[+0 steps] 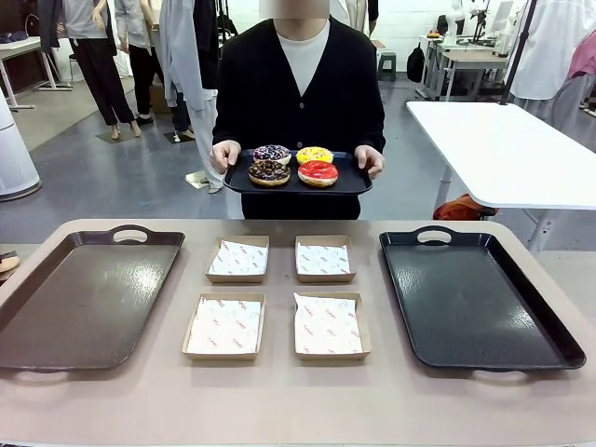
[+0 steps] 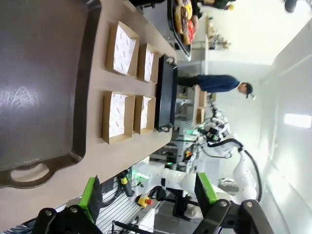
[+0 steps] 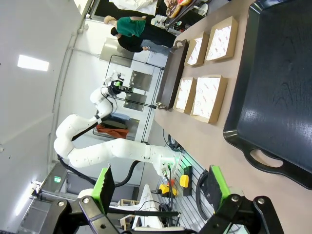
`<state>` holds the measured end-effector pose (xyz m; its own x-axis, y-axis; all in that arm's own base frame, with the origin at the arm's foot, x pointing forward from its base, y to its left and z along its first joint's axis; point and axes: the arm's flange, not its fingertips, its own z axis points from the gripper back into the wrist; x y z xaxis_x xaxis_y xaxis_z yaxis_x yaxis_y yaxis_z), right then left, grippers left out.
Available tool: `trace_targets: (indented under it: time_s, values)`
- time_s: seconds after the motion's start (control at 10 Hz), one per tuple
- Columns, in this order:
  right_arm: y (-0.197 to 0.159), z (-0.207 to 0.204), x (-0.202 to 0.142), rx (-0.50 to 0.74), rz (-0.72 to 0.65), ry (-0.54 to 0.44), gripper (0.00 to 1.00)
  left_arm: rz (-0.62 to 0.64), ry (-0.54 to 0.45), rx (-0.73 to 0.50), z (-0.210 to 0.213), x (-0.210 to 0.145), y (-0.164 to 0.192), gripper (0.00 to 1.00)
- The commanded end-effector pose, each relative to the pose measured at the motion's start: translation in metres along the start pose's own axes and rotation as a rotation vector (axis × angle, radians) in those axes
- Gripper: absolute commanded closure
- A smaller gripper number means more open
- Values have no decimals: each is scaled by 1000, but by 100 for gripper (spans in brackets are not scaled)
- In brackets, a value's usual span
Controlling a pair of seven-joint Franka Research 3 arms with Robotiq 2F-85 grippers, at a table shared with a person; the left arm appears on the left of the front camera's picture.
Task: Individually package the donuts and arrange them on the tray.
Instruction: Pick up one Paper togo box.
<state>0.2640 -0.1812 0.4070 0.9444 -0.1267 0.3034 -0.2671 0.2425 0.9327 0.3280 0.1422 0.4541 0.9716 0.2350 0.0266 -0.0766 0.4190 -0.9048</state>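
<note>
Across the worktop (image 1: 298, 405), at its far side, a person holds a small dark tray (image 1: 240, 182) level in front of the body, with the person's right hand (image 1: 224, 155) at one end and the person's left hand (image 1: 370, 160) at the other. It is in the air beyond the far edge, apart from the worktop. The four donuts lie on it in two rows: the sprinkled donut (image 1: 272, 152) and the yellow donut (image 1: 315, 155) nearer the person, the dark chocolate donut (image 1: 269, 172) and the red donut (image 1: 318, 173) nearer the robot.

On the worktop, four open cardboard boxes (image 1: 238, 260) lined with printed paper stand in a two-by-two block at the middle. They are flanked by a large brown tray (image 1: 74, 307) on the robot's left and a large black tray (image 1: 466, 307) on its right, each well apart from the small tray.

Seen from its wrist camera, the left gripper (image 2: 146, 195) hangs off the near edge by the brown tray's handle, its fingers spread wide with open air between them. The right gripper (image 3: 161, 185) is likewise back from the black tray's handle — fingers wide.
</note>
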Motion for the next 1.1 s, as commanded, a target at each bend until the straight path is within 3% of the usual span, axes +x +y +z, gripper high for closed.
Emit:
trace_targets:
  time_s: [0.0,0.2,0.5,0.7,1.0]
  values:
    - [0,0,1,9,1,-7,0,-49,20,142,-24,22,-53,0]
    - [0,0,1,9,1,-7,0,-116,56,280,-65,48,-119,0]
    - [0,0,1,9,1,-7,0,-181,11,484,-150,73,-185,0]
    - [0,0,1,9,1,-7,0,-217,-29,649,-214,91,-203,0]
    - [0,0,1,9,1,-7,0,-272,-21,844,-305,104,-197,0]
